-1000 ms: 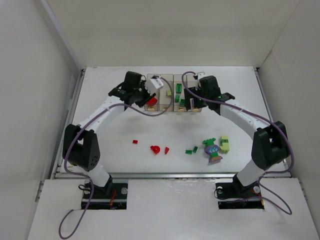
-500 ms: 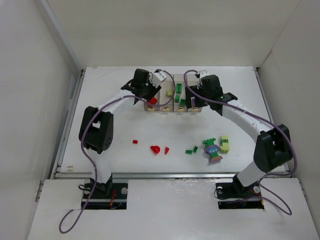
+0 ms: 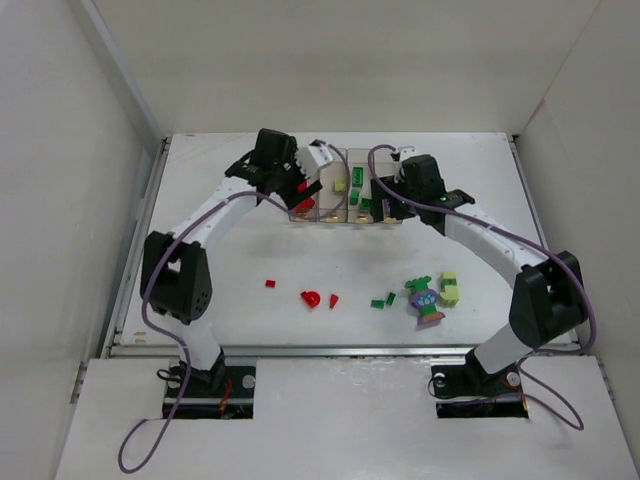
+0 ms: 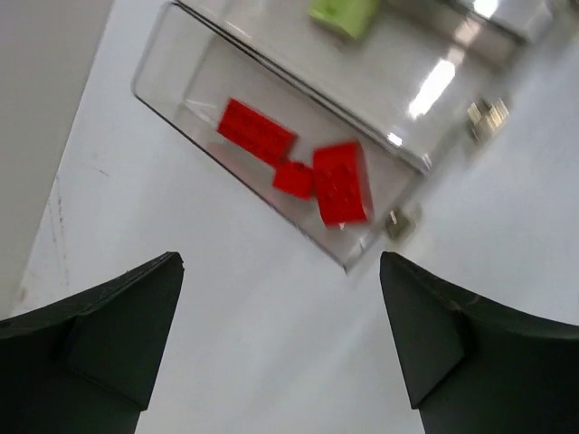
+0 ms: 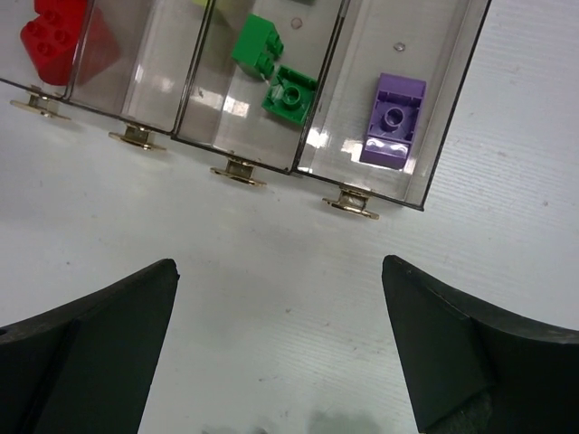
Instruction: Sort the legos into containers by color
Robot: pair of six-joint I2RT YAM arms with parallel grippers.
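The containers (image 3: 345,190) are a row of clear bins at the back of the table. In the left wrist view, three red legos (image 4: 342,183) lie in the end bin (image 4: 172,113), and a lime one (image 4: 344,14) lies in the bin beside it. My left gripper (image 4: 280,264) hangs open and empty above the table beside that bin. My right gripper (image 5: 280,265) is open and empty in front of the bins' tabs (image 5: 351,202). Beyond it lie two green legos (image 5: 289,95), a purple one (image 5: 393,117) and a red one (image 5: 63,36).
Loose legos lie on the near half of the table: small red ones (image 3: 311,298), small green ones (image 3: 383,299), a purple-and-green clump (image 3: 425,302) and a lime-yellow one (image 3: 450,288). White walls stand on both sides of the table.
My left gripper has gone from nearly shut to wide open at the leftmost bin, and the left arm's elbow has swung. The right arm has hardly moved.
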